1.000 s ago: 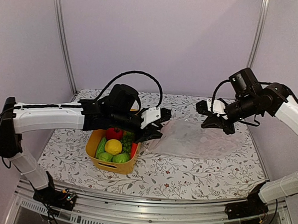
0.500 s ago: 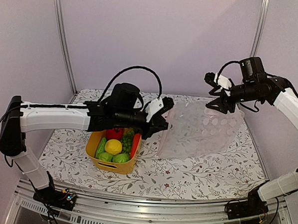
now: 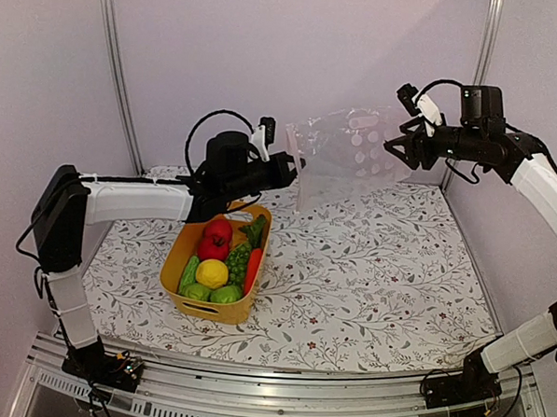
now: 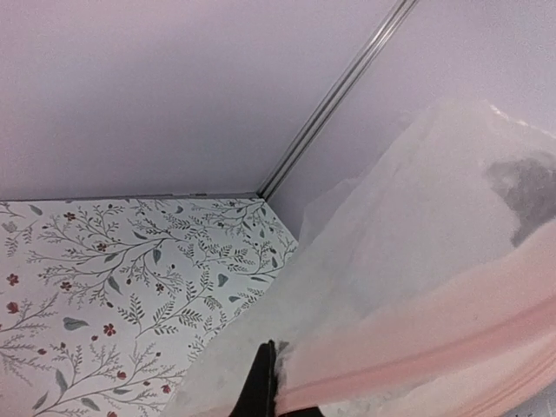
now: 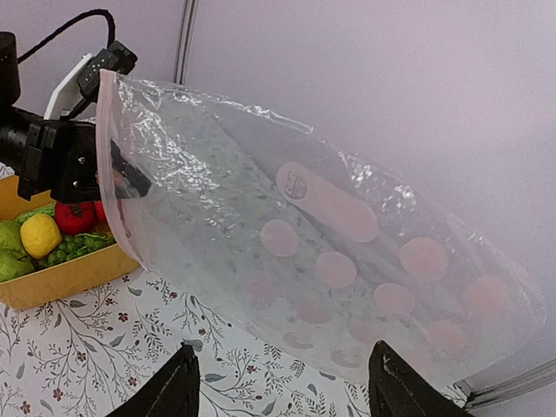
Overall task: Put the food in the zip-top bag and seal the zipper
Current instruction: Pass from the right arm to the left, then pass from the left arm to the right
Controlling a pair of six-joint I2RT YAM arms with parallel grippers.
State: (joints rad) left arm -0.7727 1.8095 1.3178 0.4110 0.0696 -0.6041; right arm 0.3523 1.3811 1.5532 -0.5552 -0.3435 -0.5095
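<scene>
The zip-top bag [image 3: 346,161] is clear with pale pink dots and hangs in the air above the back of the table. My left gripper [image 3: 293,168] is shut on its mouth edge, with the black fingers [image 4: 261,387] pinching right at the pink zipper [image 4: 434,343]. The right wrist view shows the bag [image 5: 304,252] stretched out ahead, its zipper [image 5: 106,148] at the left by the left gripper [image 5: 130,184]. My right gripper [image 3: 399,145] is open beside the bag's far end, its jaws [image 5: 285,352] wide apart with nothing between them. The food, including a red apple [image 3: 216,238] and a lemon [image 3: 212,273], lies in the basket.
The yellow basket [image 3: 176,264] stands on the floral tablecloth at centre left, below the left arm. It shows again at the left edge of the right wrist view, basket [image 5: 74,271]. Metal frame posts [image 3: 118,69] and purple walls close in the back and sides.
The bag has been lifted from the table into the air. My left gripper shut on its mouth edge and rose. My right gripper rose, opened and let go of the far end.
</scene>
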